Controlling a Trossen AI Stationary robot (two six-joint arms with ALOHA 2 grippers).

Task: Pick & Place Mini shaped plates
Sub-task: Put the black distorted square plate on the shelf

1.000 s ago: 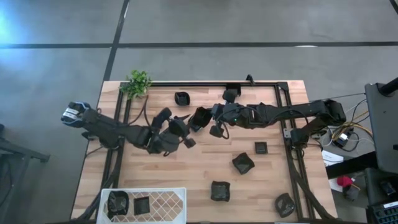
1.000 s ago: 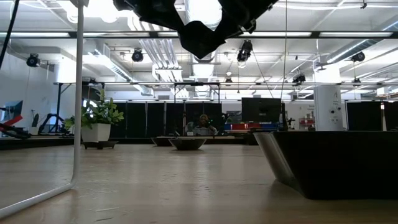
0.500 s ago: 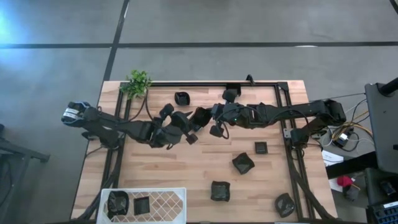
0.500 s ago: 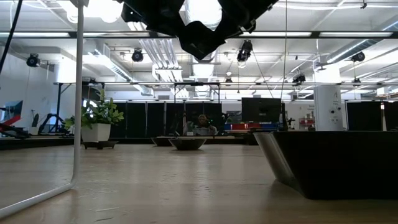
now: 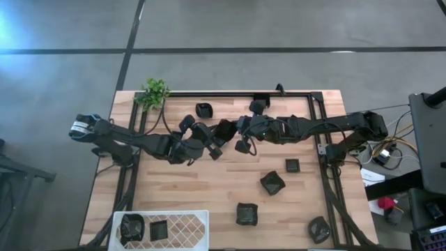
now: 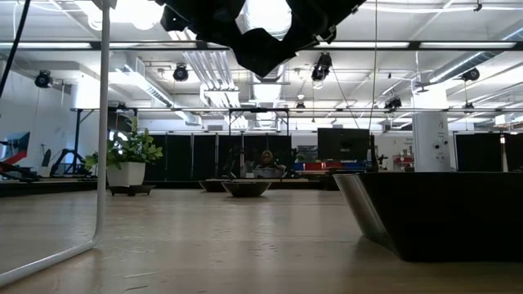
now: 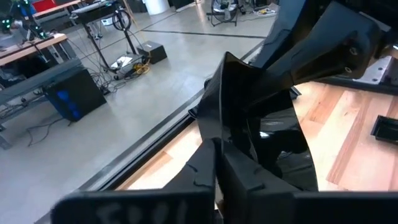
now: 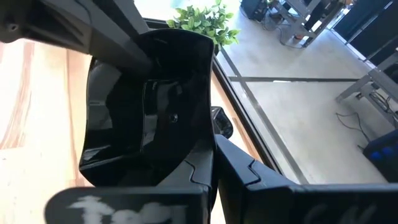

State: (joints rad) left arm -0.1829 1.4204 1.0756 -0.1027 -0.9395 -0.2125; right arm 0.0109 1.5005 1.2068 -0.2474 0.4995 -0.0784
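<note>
Mini shaped plates lie scattered over the wooden table (image 5: 209, 188): one small dish (image 5: 203, 109) near the back edge, a square one (image 5: 292, 166) toward the right rail, two larger ones (image 5: 272, 183) (image 5: 246, 213) nearer the front, and a round one (image 5: 318, 229) at the front right corner. Two more (image 5: 131, 227) (image 5: 159, 229) sit in the white wire tray (image 5: 188, 224) at the front left. One glossy black plate (image 5: 224, 132) hangs in the air above the middle of the table, caught between both arms. The right gripper (image 8: 214, 158) is pinched tight on one rim of it, the dish's hollow facing that wrist camera. The left gripper (image 7: 216, 163) has its fingers pressed together on the opposite rim, so both hold the same plate at once. In the low view this plate (image 6: 263, 49) shows high above the tabletop with the arms around it. A small green plant (image 5: 153, 93) stands at the table's back left corner.
</note>
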